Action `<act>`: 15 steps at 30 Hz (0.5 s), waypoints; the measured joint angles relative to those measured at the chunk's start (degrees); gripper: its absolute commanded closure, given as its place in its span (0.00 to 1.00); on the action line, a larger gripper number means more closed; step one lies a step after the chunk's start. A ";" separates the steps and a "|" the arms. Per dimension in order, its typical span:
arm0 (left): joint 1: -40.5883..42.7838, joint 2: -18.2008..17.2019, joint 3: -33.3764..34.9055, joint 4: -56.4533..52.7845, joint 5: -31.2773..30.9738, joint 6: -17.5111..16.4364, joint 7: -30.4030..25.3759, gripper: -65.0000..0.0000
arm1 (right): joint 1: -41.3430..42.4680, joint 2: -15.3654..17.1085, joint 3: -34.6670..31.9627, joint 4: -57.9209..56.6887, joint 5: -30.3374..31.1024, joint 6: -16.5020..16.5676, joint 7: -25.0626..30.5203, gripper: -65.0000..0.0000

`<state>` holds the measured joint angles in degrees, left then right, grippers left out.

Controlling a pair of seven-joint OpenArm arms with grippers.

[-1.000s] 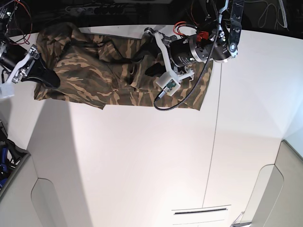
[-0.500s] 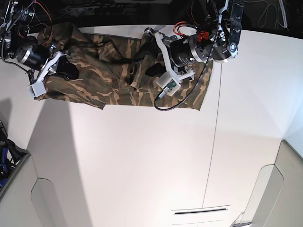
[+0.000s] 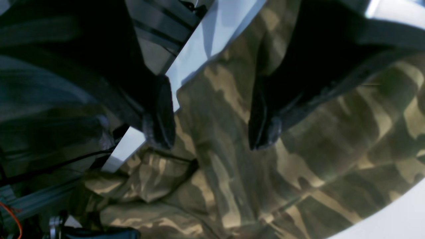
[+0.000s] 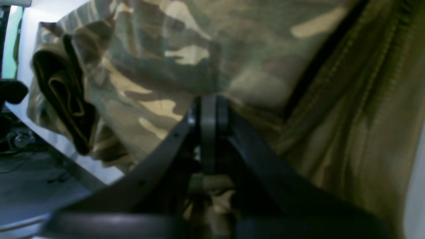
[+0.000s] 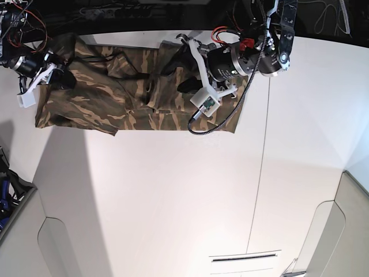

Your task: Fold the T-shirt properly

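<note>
White table (image 5: 173, 196) carried camouflage T-shirt (image 5: 115, 98), spread in long band along far edge, bunched folds at one end; thin seam line crossed tabletop.

text: none legible | labels: none legible | numbers: none legible

You are looking at a robotics lab bench: a plain white table (image 5: 173, 196) with two cabled arms over its far edge, loose red and black wires (image 5: 23, 14) behind it, and a camera module (image 5: 206, 103) hanging above the table.
</note>
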<state>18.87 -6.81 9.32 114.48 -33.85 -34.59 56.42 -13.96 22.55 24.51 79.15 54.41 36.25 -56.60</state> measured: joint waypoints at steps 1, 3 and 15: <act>0.00 0.00 0.00 0.00 0.00 0.00 0.11 0.41 | 0.00 -0.02 0.00 0.02 0.00 0.00 0.00 1.00; 0.00 -0.02 0.00 0.00 0.00 0.00 0.11 0.41 | 0.00 0.00 0.00 0.13 1.25 -0.24 -0.07 1.00; 0.83 0.00 0.00 0.00 0.17 0.02 0.17 0.41 | 0.00 -0.17 8.50 10.73 4.83 -1.31 -3.50 0.82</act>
<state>19.70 -6.81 9.32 114.48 -33.67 -34.57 56.60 -13.96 22.37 33.01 89.89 59.24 34.94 -60.10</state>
